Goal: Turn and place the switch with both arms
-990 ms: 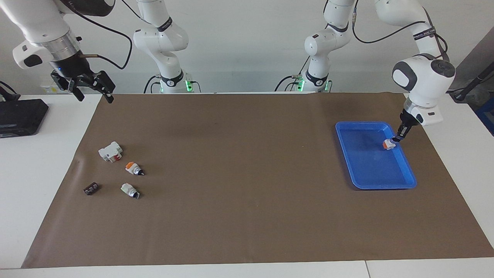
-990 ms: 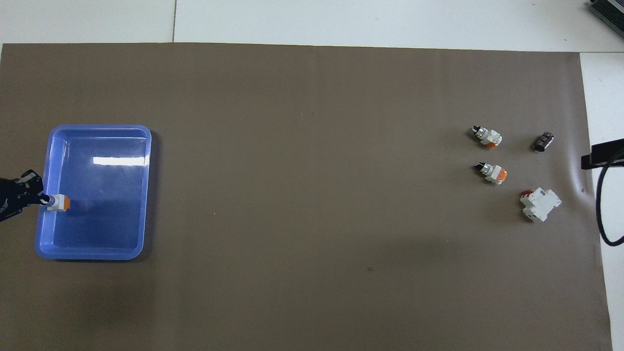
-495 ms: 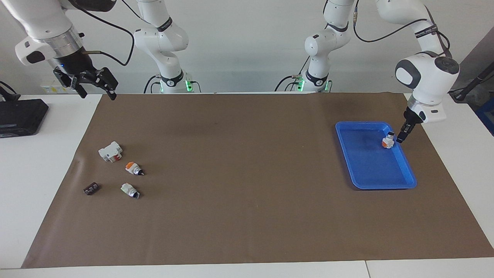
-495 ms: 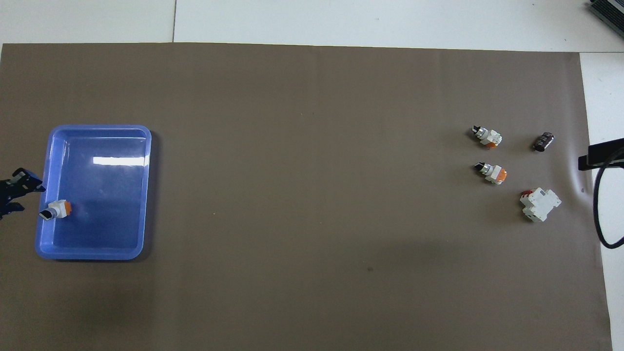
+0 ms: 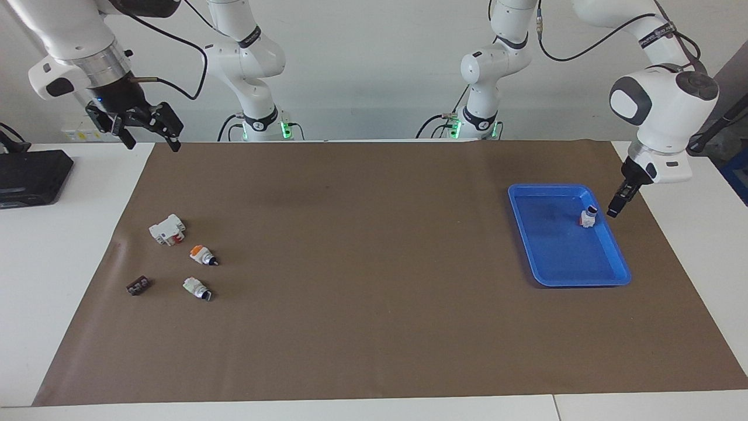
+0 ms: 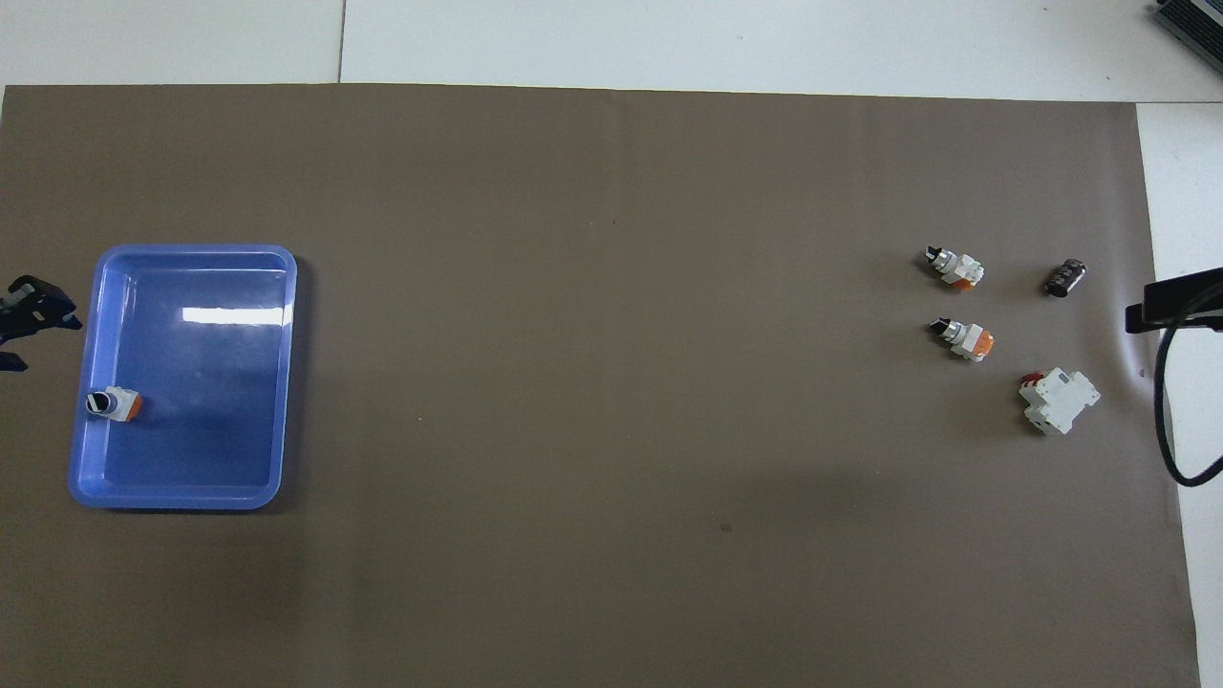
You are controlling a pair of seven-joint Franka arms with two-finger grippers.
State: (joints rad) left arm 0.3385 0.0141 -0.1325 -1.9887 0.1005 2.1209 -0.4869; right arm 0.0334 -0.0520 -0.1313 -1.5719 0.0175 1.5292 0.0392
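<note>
The switch (image 5: 196,287), white with a green block and a black knob, lies on the brown mat toward the right arm's end; it also shows in the overhead view (image 6: 955,267). No gripper touches it. My left gripper (image 5: 615,207) is open and empty, raised beside the blue tray (image 5: 570,283), just past its rim; its fingers (image 6: 40,306) show apart from above. An orange-ended switch (image 5: 587,217) lies in the tray (image 6: 191,250), also seen from above (image 6: 113,404). My right gripper (image 5: 149,139) is open and empty, held high over the mat's corner.
A second orange-ended switch (image 5: 201,254) lies just nearer the robots than the green one. A larger white block with red (image 5: 167,229) lies nearer still. A small black part (image 5: 137,286) lies beside the green switch. A black box (image 5: 29,175) sits off the mat.
My left gripper let go of the orange-ended switch in the tray, opened and drew up and away from it. My right gripper shifted slightly toward the mat.
</note>
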